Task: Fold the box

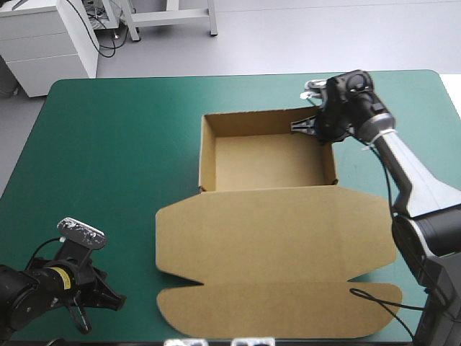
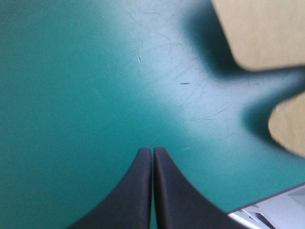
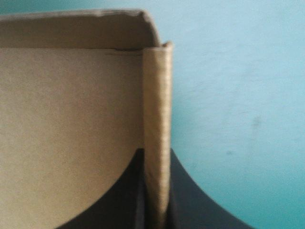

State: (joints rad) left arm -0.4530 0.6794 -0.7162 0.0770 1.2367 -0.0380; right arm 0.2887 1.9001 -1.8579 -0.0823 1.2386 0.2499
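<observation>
Right gripper (image 3: 156, 155) is nearly closed on the box (image 1: 266, 162): its black fingers (image 3: 195, 205) stand on both sides of the tray's right wall (image 3: 157, 109), close to the far right corner, one inside and one outside, with the board pressed between them. The box lies in the middle of the table on the teal-green cover (image 1: 122, 144), as an open tray toward the far edge, with the lid (image 1: 274, 238) flat on the cover toward the near edge. The cover is smooth, with some fine scratches in the left wrist view. Beyond the far left corner a white cabinet (image 1: 43, 43) stands on a grey floor. Left gripper (image 2: 153, 150) is closed, its fingertips meeting in one point, low over the bare cover at the near left corner of the table, well apart from the box. The lid's rounded flaps (image 2: 267, 28) show ahead of it, to one side.
</observation>
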